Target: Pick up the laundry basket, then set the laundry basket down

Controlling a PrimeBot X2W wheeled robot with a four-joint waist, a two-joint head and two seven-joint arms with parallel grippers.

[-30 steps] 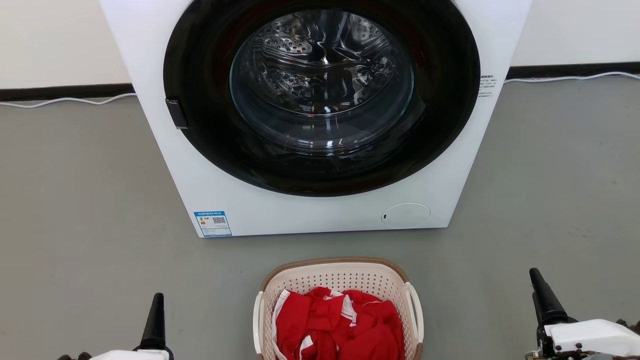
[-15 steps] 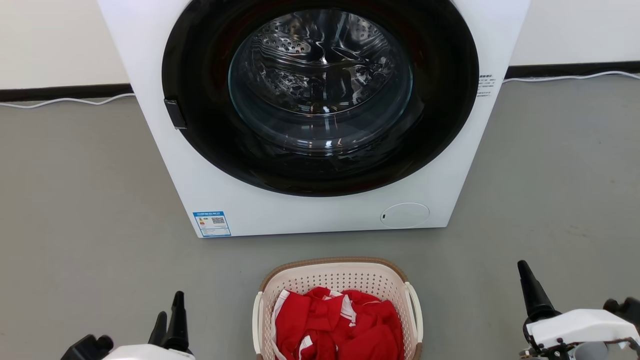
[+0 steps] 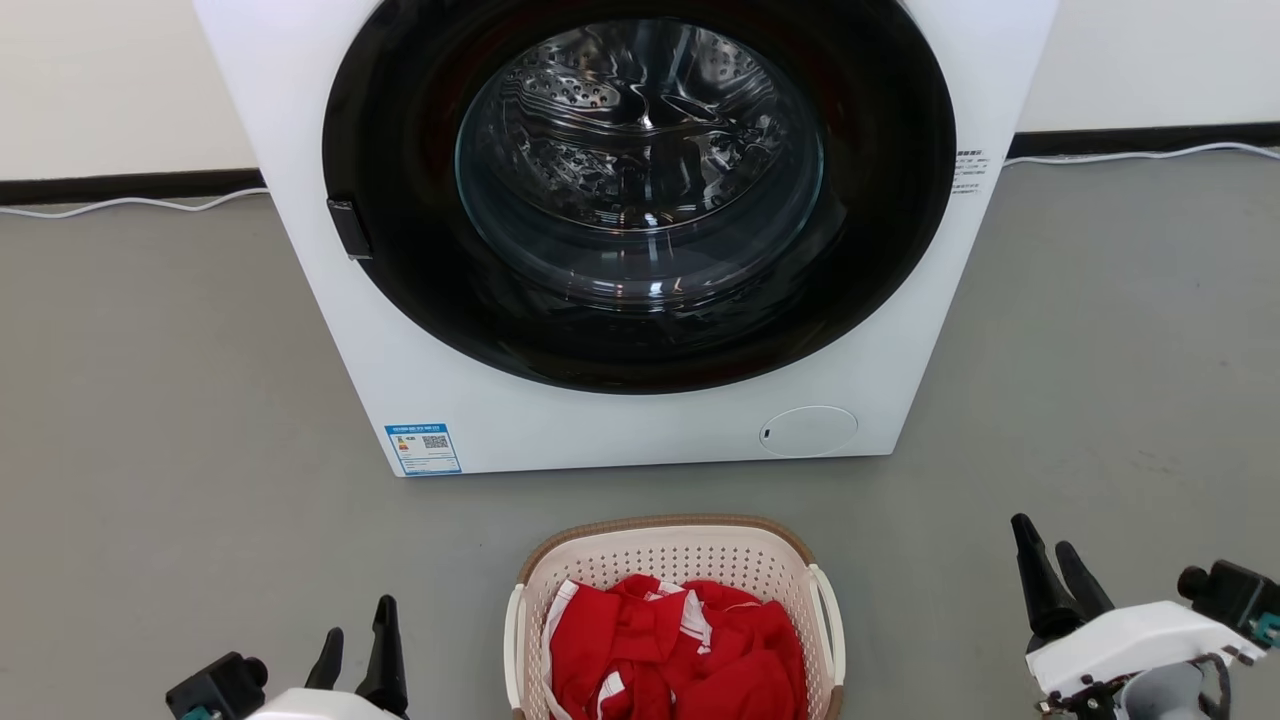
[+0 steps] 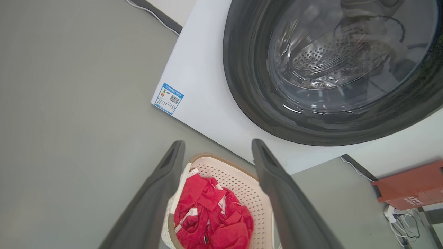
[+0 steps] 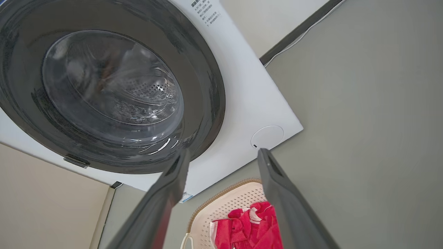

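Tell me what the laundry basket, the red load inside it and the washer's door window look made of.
The laundry basket: apparently moulded plastic, matte cream, given its even rows of holes; the brown rim only looks woven. The red load: soft fabric, creased, with white stripes. The door window: probably glass, clear and glossy, with reflections and the drum visible behind.

Cream perforated laundry basket with brown woven-look rim, white side handles; sits upright on grey floor, holding crumpled red-and-white clothing.
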